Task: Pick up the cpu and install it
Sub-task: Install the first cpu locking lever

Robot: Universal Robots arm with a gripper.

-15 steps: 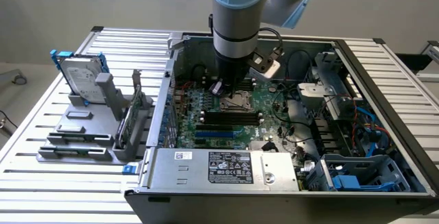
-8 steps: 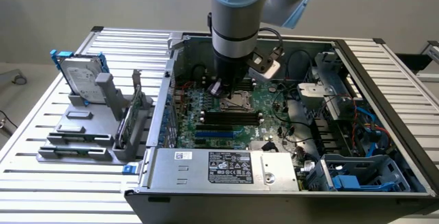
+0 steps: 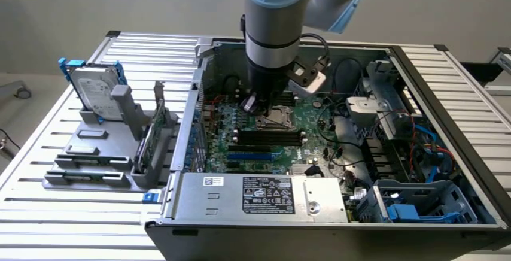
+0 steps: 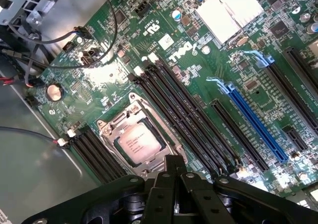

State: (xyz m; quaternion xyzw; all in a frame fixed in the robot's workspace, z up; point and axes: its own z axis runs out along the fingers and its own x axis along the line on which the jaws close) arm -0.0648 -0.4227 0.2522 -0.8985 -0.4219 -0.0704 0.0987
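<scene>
One arm works over an open computer case, and the scene reads across the exterior view from its left. There, on the slatted worktop, a grey rack holds an upright hard drive in blue brackets. Next comes the case itself, lying on its side with the green motherboard exposed. The arm reaches straight down into it, and the end effector hangs just above the black-framed socket.

In the wrist view the cpu already lies inside the socket, its silver top facing up, flat and square within the metal frame. The end effector is closed with its fingers pressed together; they hold nothing and sit apart from the chip, just beside the socket's edge. Further toward the exterior view's right are drive bays and blue cable clips.

By my judgement the pick-up and placing are done: the chip is seated. Whether the socket's retaining lever is latched I cannot tell.
</scene>
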